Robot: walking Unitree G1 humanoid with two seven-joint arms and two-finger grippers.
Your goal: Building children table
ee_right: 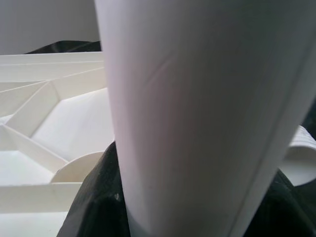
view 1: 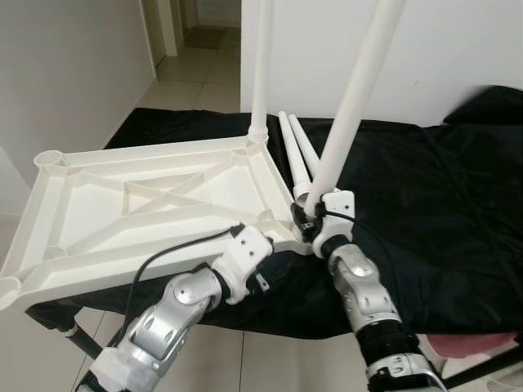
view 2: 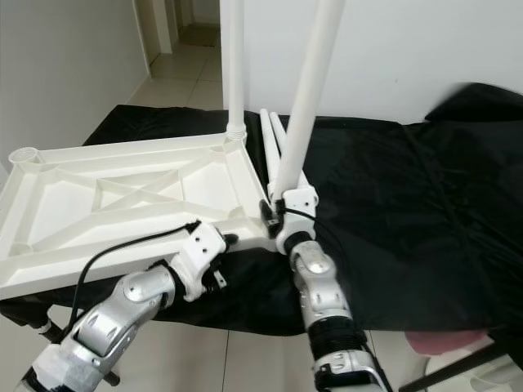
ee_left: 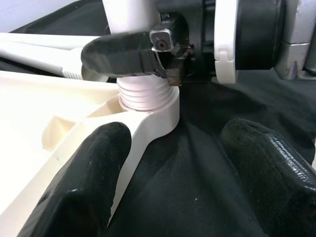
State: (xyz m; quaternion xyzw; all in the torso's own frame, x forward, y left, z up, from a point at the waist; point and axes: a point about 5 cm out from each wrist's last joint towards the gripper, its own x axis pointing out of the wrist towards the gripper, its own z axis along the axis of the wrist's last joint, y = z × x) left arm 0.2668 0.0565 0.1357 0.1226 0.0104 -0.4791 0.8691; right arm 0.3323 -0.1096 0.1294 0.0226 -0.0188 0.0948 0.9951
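The upturned tabletop (view 1: 147, 204) lies on the bed (view 1: 433, 196), to the left of the right hand (view 1: 309, 219). That hand grips a leg (view 1: 351, 106) standing in the tabletop's near corner socket (just beside the left hand (view 1: 245, 237), which sits at the near rim). Beyond the right hand, another leg (view 1: 261, 65) stands upright in the far corner socket, and two loose legs (view 1: 296, 151) lie on the bed between them.
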